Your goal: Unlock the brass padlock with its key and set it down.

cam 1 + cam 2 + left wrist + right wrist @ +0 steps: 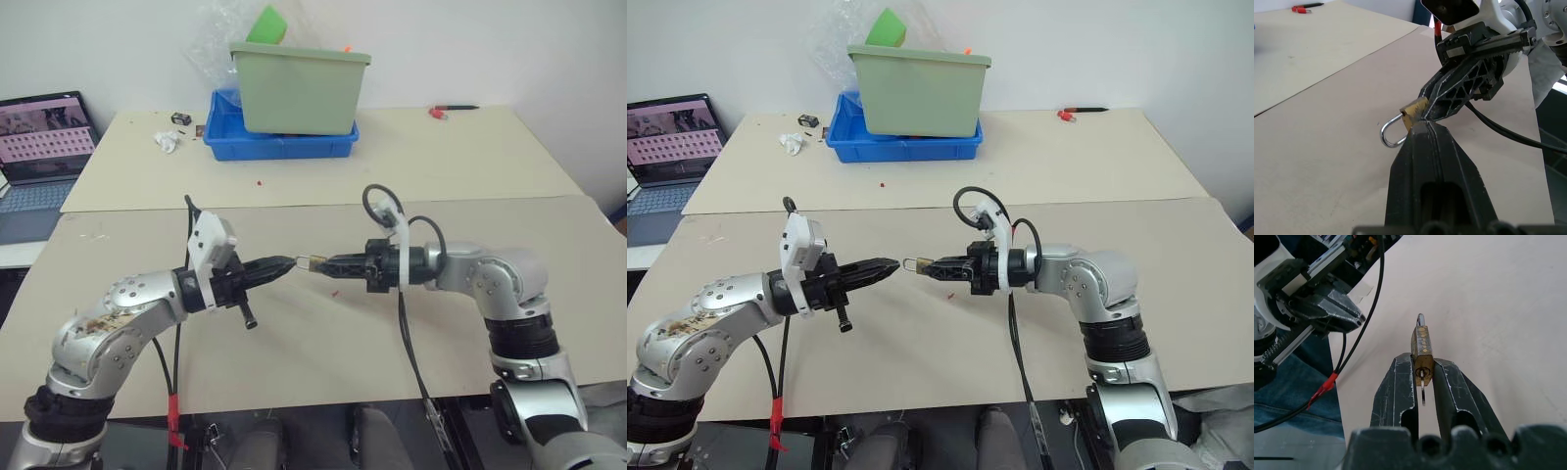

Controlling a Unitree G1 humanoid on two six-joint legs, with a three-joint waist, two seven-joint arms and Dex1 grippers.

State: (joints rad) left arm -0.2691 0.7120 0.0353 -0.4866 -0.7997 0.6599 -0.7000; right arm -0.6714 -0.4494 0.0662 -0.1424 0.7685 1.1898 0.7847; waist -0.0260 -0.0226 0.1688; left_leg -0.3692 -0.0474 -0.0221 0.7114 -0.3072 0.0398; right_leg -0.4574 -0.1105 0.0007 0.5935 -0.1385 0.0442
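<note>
The right gripper (1422,382) pinches the brass padlock (1421,346) above the table (294,352), key (1422,392) in the keyhole, and the left gripper (1422,128), fingers pressed together, is close to it; a twist could wrench the padlock loose.

Brass padlock (912,264) above the table (921,352), between left end effector (890,265) and right end effector (929,266).

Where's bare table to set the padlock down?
Bare board lies right under the padlock and the right gripper, running on to the near table edge. Crowded: far side, around the blue tray, green bin and crumpled paper.
</note>
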